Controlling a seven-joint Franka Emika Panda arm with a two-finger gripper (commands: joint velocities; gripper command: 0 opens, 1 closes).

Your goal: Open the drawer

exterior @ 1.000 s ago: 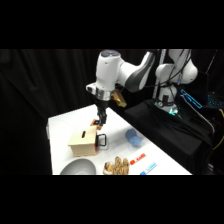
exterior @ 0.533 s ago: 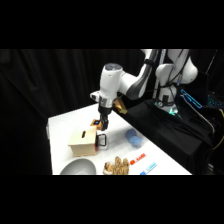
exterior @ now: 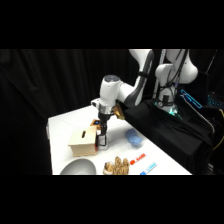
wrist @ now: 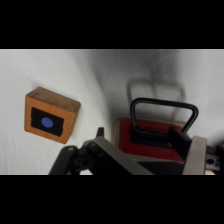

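Since the earlier frames the gripper (exterior: 102,141) has dropped from above the wooden box to the loop handle (wrist: 162,116) on the drawer (exterior: 89,145) front, at the near left part of the desk (exterior: 62,125). Whether the fingers are clamped on the handle I cannot tell. Judging by the side view, the drawer looks barely out, if at all, so the pull remains. Beyond lies an orange-brown block (wrist: 51,114) with a blue dot; no writing is readable.

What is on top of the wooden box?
A dark slot shows on the box top; nothing rests there. The gripper hangs at its front by the handle. The inside is hidden.
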